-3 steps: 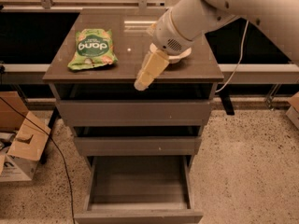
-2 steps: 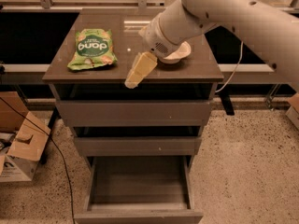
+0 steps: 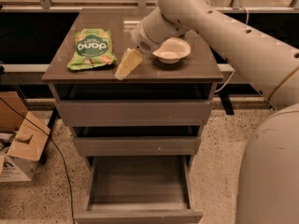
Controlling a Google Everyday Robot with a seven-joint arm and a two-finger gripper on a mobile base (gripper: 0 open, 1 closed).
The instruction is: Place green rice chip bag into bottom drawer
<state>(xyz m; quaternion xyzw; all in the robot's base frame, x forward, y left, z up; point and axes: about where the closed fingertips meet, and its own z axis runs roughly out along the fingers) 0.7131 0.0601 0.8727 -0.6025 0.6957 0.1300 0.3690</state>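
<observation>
The green rice chip bag (image 3: 92, 49) lies flat on the left part of the cabinet top, logo facing up. My gripper (image 3: 125, 66) hangs low over the cabinet top just right of the bag, its tip near the front edge and apart from the bag. It holds nothing that I can see. The bottom drawer (image 3: 138, 215) is pulled out below and shows a bare inside. The two drawers above it are pushed in.
A white bowl (image 3: 172, 49) stands on the cabinet top (image 3: 196, 71) right of my gripper, under my arm. A cardboard box (image 3: 23, 141) and a black cable lie on the floor at the left. My base fills the lower right.
My gripper has moved left across the cabinet top, from beside the bowl toward the bag. The bag, bowl and drawers have not moved.
</observation>
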